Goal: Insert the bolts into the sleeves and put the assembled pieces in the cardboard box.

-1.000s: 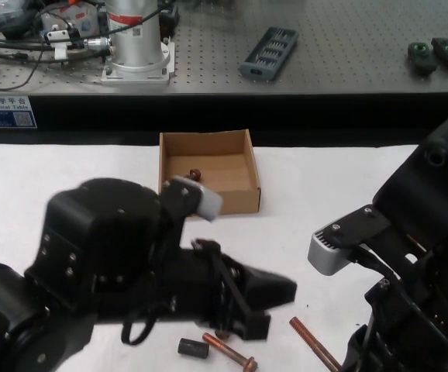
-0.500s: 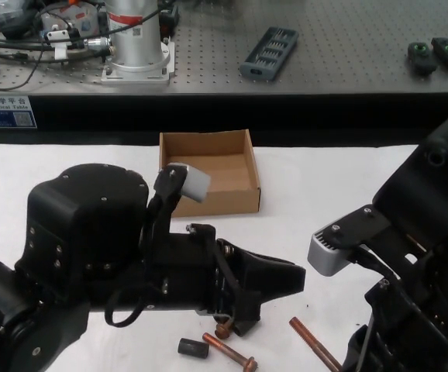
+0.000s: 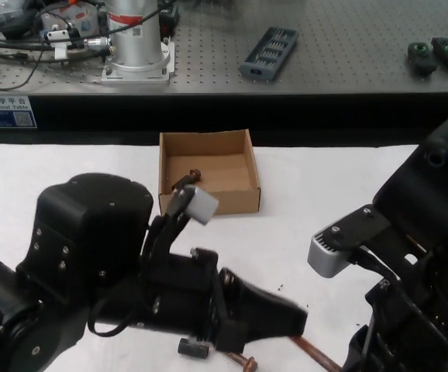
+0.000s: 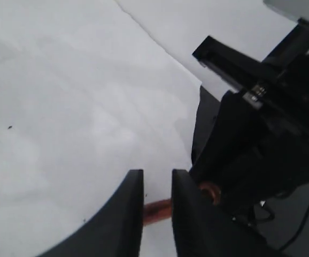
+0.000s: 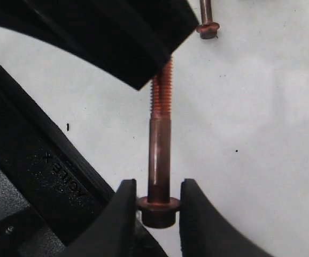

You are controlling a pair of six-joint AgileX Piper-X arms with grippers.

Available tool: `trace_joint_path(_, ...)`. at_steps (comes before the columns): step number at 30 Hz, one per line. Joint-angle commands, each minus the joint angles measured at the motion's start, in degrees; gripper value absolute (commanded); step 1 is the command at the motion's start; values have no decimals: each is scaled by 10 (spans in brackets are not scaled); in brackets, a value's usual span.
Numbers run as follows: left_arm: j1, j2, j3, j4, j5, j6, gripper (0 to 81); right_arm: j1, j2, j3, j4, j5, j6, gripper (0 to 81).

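**Two grippers meeting at one bolt**

We are watching the right gripper [image 5: 158, 188] clenching the flanged head of a long copper-coloured metal bolt [image 5: 160, 139]. Its two black fingers are pressing against the flange from either side, and the shaft is running straight out from them above the white bench cover [image 3: 309, 194]. The left gripper [image 4: 156, 181] is hanging over the threaded far end of that bolt. Its fingers are standing slightly parted, with a narrow gap between them, and we are seeing a short stretch of the copper shaft through that gap. Whether they are touching the bolt we cannot tell. In the high view this bolt is showing low at the near side of the bench, between the two black arms, with one end hidden under the left gripper.

Near it a second copper-coloured metal bolt [image 3: 244, 361] is lying loose on the cover. A short black cylindrical sleeve [image 3: 193, 348] is resting just beside that one, apart from both grippers.

Farther back the open brown cardboard box [image 3: 236, 203] is sitting on the cover, well apart from the grippers. We are making out a small dark piece with a copper-coloured end [image 3: 188, 179] lying inside it, towards its left wall. Behind the cover a grey perforated metal table [image 3: 340, 62] is carrying a silver cylindrical post [image 3: 135, 35].
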Motion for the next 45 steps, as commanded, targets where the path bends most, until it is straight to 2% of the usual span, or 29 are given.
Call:
trace_joint_path(1, 1, 0, -4, 82, 5, 74, 150, 1, -8, -8, -6, 0, -4, 106)
trace_joint_path(9, -5, 0, -3, 110, 1, 92, 150, 1, -8, -14, -37, 0, 0, 106)
trace_joint_path(20, -83, 0, -3, 109, -60, 91, 150, 1, -8, -30, -45, 0, 0, 106)
trace_joint_path(36, -83, 0, -3, 109, -62, 62, 150, 0, -8, -38, -60, 0, -2, 106)
trace_joint_path(39, -83, 0, -3, 109, -84, 66, 150, 0, -8, -33, -55, 32, -23, 106)
trace_joint_path(45, -66, 0, -3, 109, -100, 66, 150, -27, -8, -23, -47, 39, -49, 106)
